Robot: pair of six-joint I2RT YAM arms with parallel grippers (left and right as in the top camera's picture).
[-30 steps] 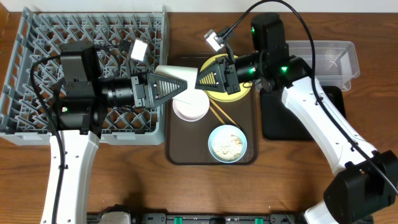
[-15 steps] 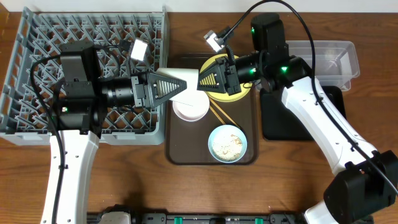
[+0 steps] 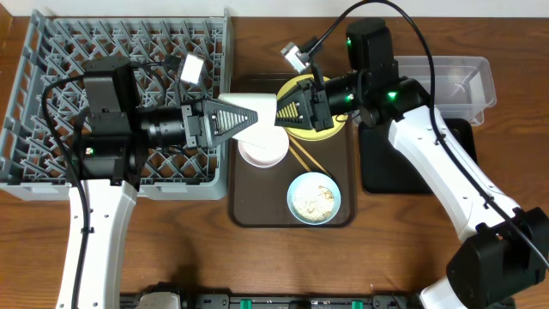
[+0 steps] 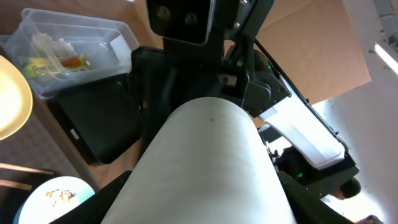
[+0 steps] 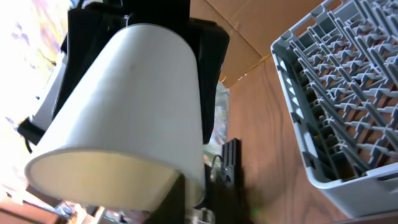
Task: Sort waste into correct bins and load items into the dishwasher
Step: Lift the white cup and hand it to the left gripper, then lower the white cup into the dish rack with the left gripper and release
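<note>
I find the left hand (image 3: 247, 118) clamped on the small white cup (image 3: 253, 102) over the brown tray (image 3: 257, 193). The right hand (image 3: 281, 112) is at its rim, grip undeterminable.

small white cup (image 4: 211, 155): smooth matt white, faintly speckled; ceramic or plastic, I cannot tell
my left gripper (image 3: 257, 117): matt black plastic fingers, ribbed
dish rack (image 3: 21, 129), 9 o'clock: grey moulded plastic, dull sheen
table (image 3: 171, 249): brown wood grain, satin
tub (image 3: 480, 86), 2 o'clock: clear glossy plastic
black tray (image 3: 377, 172), 3 o'clock: matt
light-blue bowl (image 3: 291, 190), 5 o'clock: smooth
</note>
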